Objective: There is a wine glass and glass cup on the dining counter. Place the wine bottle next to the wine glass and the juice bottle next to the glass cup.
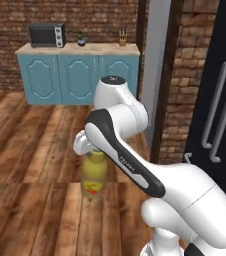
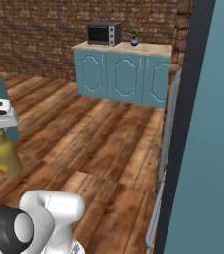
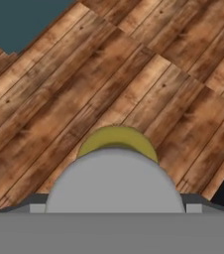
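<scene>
The juice bottle (image 1: pixel 94 179), olive-yellow with a red-and-yellow label, hangs upright in the air above the wooden floor. My gripper (image 1: pixel 92 152) is shut on its neck from above. From the right base view the juice bottle (image 2: pixel 6 157) hangs at the far left under the gripper (image 2: pixel 0 128). The hand view looks straight down on the juice bottle (image 3: pixel 115 184), its grey cap in front of its yellow shoulder. A teal corner with a pale top (image 2: pixel 4 99) at the left edge looks like an end of the dining counter. The wine glass, glass cup and wine bottle are out of view.
Teal cabinets (image 1: pixel 77 75) line the brick back wall, carrying a microwave (image 1: pixel 47 35), a small plant (image 1: pixel 81 39) and a knife block (image 1: pixel 122 38). A black fridge with grey handles (image 1: pixel 224 110) stands close on the right beside a brick pillar (image 1: pixel 185 85). Open wooden floor (image 2: pixel 99 139) lies ahead.
</scene>
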